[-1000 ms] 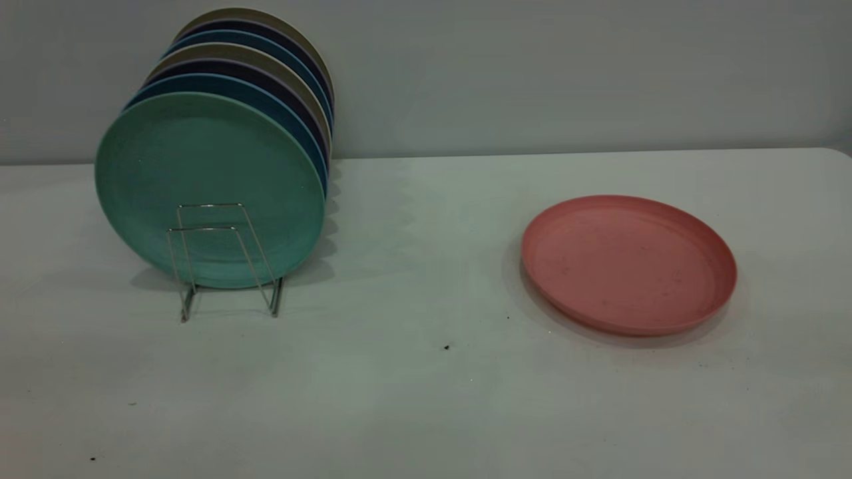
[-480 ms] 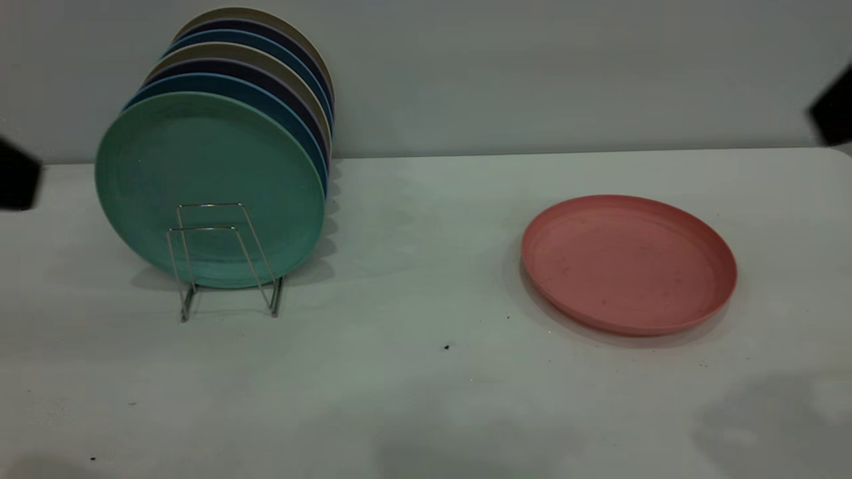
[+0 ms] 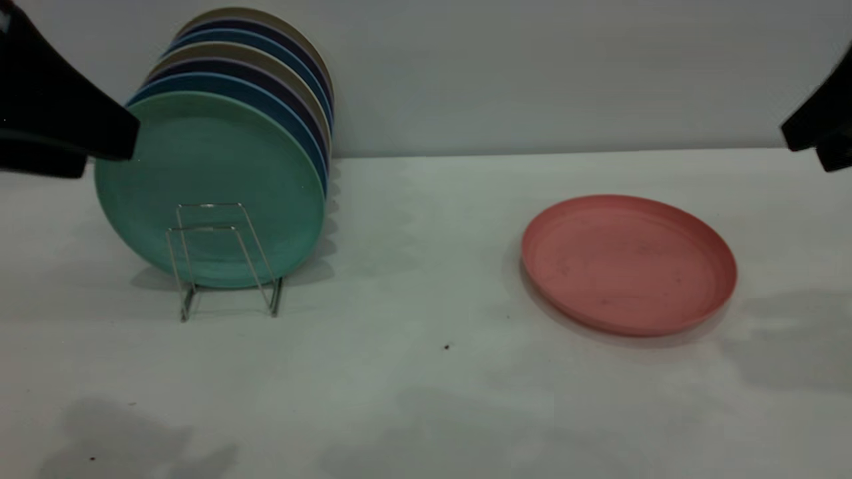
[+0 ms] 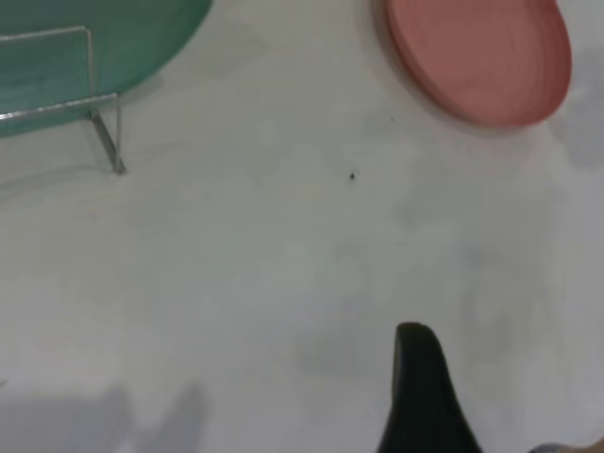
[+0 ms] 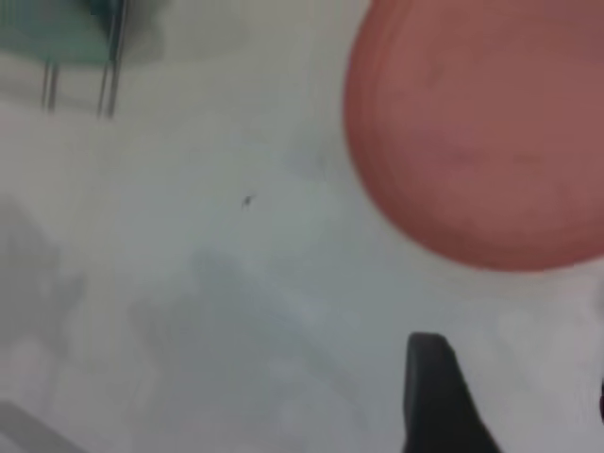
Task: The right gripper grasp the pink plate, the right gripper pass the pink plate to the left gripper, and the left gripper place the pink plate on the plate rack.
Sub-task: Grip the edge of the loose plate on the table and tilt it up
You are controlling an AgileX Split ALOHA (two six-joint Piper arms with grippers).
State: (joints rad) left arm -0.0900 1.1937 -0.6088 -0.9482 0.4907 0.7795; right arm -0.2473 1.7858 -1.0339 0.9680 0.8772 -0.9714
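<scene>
At the far left of the exterior view, the left gripper [image 3: 100, 136] reaches in from the upper corner, well above the white table [image 3: 413, 266], its dark tip overlapping the upper left edge of the teal-green plate [image 3: 210, 189]; whether they touch cannot be told. Only one finger [image 4: 425, 396] shows in the left wrist view, so whether its fingers are parted or closed cannot be told. The teal-green plate stands upright at the front of a row of blue, dark and beige plates [image 3: 266, 60] filling the plate rack [image 3: 226, 259]. Two empty wire loops of the rack stand in front of the teal-green plate, their feet on the table. A small dark speck [image 3: 446, 346] lies on the bare table between the rack and the pink plate [image 3: 629, 263]. The pink plate lies flat, rim up, on the right half of the table, well apart from the rack and from both grippers, with nothing on it or beside it. The right gripper [image 3: 815, 133] enters at the far right edge, above the table and to the right of the pink plate; too little of it shows to say whether its fingers are spread or closed.
</scene>
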